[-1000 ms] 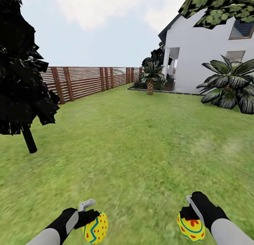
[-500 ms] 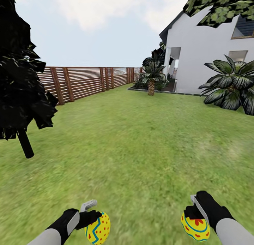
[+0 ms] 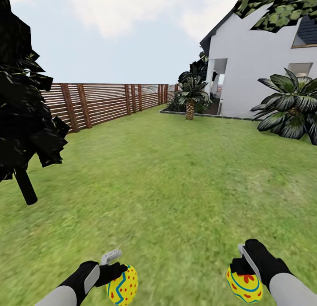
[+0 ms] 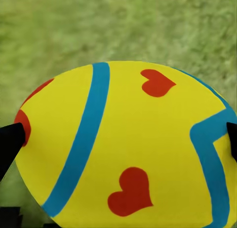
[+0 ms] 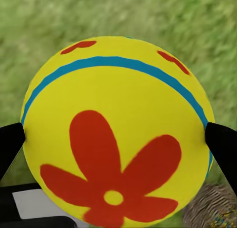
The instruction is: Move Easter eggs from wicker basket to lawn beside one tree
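While the view drifts rightward since a second ago, the left gripper (image 3: 118, 270) and right gripper (image 3: 240, 264) each pinch an Easter egg (image 3: 122, 285) over the lawn (image 3: 167, 182), undelivered, the dark-leaved tree (image 3: 24, 121) close by on the left

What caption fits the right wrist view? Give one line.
Right gripper clamps a flower-painted Easter egg above the lawn.

Easter egg (image 4: 133, 149): yellow, blue band and zigzag, red hearts; clamped between black fingertips (image 4: 10, 144); blurred lawn (image 4: 118, 25) behind.
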You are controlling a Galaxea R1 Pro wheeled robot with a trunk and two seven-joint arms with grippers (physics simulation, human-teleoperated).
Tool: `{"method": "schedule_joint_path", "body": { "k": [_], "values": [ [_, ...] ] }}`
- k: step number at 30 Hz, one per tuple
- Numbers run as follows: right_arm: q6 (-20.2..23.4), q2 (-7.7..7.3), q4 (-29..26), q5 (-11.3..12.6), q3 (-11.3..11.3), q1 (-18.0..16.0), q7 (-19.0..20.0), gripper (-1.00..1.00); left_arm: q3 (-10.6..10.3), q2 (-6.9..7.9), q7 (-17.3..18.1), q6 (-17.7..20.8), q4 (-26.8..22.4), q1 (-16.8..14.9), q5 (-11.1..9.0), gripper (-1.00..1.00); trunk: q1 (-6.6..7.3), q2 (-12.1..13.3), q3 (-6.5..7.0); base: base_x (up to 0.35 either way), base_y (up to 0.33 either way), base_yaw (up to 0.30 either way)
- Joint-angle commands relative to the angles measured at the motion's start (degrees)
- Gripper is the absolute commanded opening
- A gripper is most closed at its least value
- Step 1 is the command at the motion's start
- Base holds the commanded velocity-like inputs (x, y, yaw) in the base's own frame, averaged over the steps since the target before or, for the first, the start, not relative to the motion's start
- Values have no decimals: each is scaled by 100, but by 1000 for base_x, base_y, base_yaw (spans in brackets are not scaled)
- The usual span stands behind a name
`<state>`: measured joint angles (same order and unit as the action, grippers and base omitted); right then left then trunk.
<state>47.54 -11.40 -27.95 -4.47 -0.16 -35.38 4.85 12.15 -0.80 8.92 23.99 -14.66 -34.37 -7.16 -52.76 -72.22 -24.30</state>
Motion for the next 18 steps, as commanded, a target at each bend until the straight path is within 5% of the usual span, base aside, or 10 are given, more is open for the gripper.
{"method": "schedule_joint_path", "body": {
  "k": [1, 18],
  "values": [
    [27, 1, -9, -61, -2, -2, 49, -100, 15, -4, -4, 40, -11, -1, -58, -100, -4, -3, -7, 338, 71, 0],
    [31, -2, -4, -96, 3, -2, 43, -100, 12, -8, -4, 44, -11, 0, -58, -100, -4, -3, -7, 338, 11, 0]
  ]
}}
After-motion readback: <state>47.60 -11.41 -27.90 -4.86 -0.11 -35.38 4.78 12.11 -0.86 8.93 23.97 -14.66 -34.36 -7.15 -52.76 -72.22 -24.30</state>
